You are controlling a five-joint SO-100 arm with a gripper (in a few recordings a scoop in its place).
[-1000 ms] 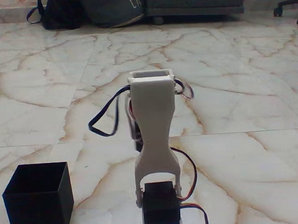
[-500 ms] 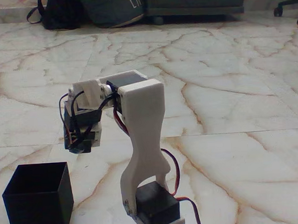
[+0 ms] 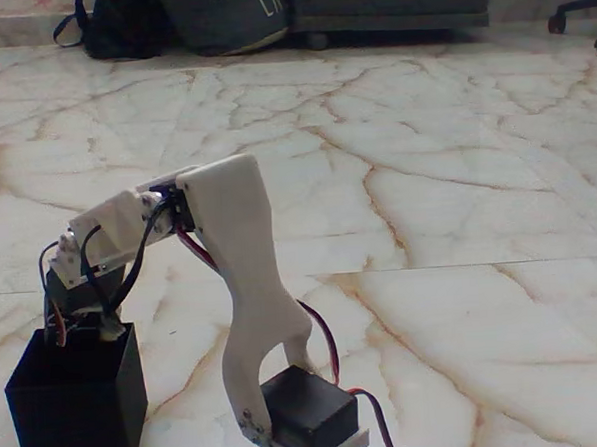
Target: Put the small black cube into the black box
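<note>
The black box (image 3: 76,415) stands open-topped on the marble floor at the lower left of the fixed view. My white arm (image 3: 244,286) leans left from its base (image 3: 307,415), and the wrist bends down over the box. The gripper (image 3: 84,330) hangs right at the box's top opening, its tips at or just inside the rim. The fingers are dark, seen from behind and tangled with cables, so I cannot make out how the jaws stand. The small black cube is hidden from this view.
Dark bags (image 3: 183,19) and a low piece of furniture (image 3: 387,4) line the far edge of the floor. A chair's wheeled foot (image 3: 580,13) shows at the top right. Open marble floor (image 3: 456,175) lies to the right and behind the arm.
The arm has swung from facing straight away round to the left; the gripper went from mid-air beside the arm across to the box's opening.
</note>
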